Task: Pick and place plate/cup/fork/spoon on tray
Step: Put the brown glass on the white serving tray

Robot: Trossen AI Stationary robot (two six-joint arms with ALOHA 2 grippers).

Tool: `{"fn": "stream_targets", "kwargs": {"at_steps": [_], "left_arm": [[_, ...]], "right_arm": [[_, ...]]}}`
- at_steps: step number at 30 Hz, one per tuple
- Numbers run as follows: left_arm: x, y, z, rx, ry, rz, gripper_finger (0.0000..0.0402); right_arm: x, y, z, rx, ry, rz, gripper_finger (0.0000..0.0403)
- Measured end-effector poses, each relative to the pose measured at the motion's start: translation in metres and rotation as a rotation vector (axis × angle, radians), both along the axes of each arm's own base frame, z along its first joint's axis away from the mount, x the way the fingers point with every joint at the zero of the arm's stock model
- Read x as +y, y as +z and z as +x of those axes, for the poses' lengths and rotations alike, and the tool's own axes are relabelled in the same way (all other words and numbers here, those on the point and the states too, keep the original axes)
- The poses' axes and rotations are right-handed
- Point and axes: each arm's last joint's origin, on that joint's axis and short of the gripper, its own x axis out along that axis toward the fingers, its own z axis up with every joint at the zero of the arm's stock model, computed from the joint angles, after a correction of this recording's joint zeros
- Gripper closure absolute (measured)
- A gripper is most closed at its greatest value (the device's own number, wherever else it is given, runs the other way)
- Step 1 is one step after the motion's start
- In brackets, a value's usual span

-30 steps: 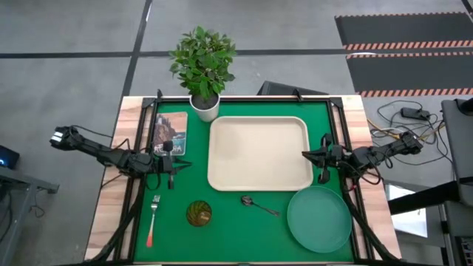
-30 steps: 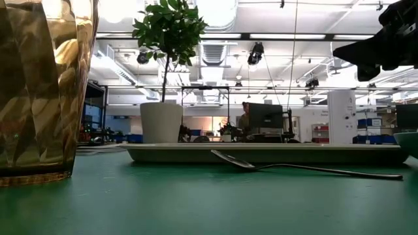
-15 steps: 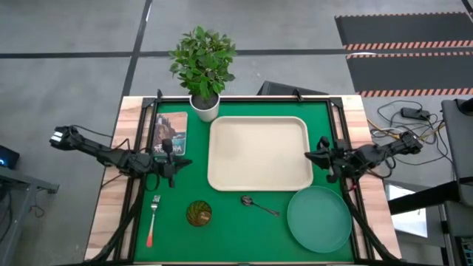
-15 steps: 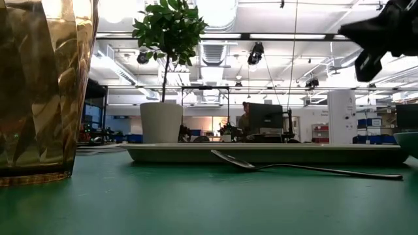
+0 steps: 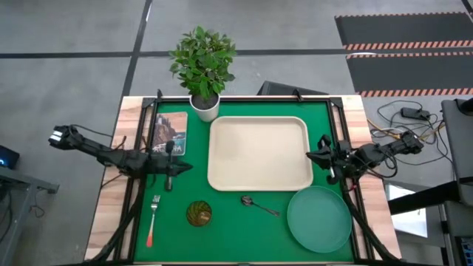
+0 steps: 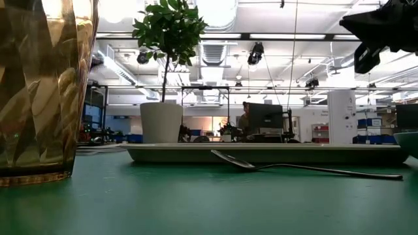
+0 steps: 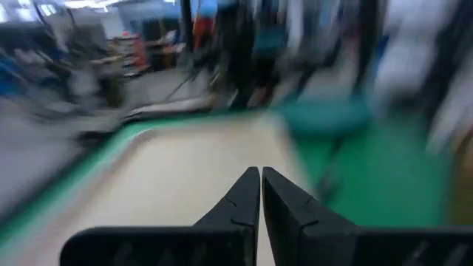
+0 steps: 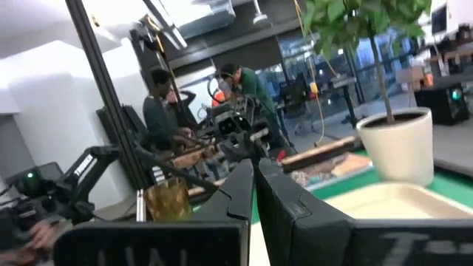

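Two pincers hang above the desk (image 5: 137, 111), both with fingers pressed together and holding nothing. Left pincer (image 5: 188, 167) sits over the green mat (image 5: 222, 229), just beside the tray (image 5: 259, 153) on its left, pointing toward it; in its wrist view the closed fingertips (image 7: 260, 174) meet over the blurred cream tray. Right pincer (image 5: 310, 156) sits at the tray's right edge, just above the plate (image 5: 319, 219), its closed fingers (image 8: 253, 166) facing across the tray toward the left arm.

Tray: middle of the mat, nothing on it. Plate: front right corner of the mat, near the tray's front right corner, touching it. Spoon (image 5: 259, 205): flat on the mat, just in front of the tray, between cup and plate; in the low view it lies before the tray's rim. Cup (image 5: 198, 213): upright on the mat, front left of the tray. Fork (image 5: 151, 220): left of the cup, tines toward the back, orange handle toward the front. Potted plant (image 5: 202, 65): back edge, left of the tray's far corner, with a picture card (image 5: 171, 131) beside it. Two people (image 8: 166, 111) appear in the room beyond.
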Motion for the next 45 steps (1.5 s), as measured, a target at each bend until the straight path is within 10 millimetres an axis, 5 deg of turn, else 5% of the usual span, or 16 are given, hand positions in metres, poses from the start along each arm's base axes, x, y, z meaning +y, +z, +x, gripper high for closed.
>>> {"fn": "stream_targets", "kwargs": {"at_steps": [3, 11, 26, 36, 45], "left_arm": [[0.0, 0.016, -0.001, -0.163, -0.02, -0.201, 0.0402], [0.002, 0.035, -0.007, -0.355, -0.023, -0.184, 0.0402], [-0.003, 0.081, 0.011, -0.401, -0.022, -0.417, 0.0402], [-0.028, 0.11, 0.059, 0.019, -0.003, -0.619, 0.0402], [-0.057, 0.156, 0.091, 0.537, 0.172, -0.674, 0.0402]], "right_arm": [[0.0, 0.004, -0.001, -0.031, -0.009, -0.021, 0.0394], [0.0, 0.003, -0.001, -0.024, -0.018, -0.028, 0.0394], [-0.001, 0.013, -0.003, -0.071, -0.047, -0.103, 0.0394], [-0.004, 0.042, -0.012, -0.173, -0.099, -0.188, 0.0394], [-0.003, 0.035, -0.009, -0.112, -0.068, -0.163, 0.0394]]}}
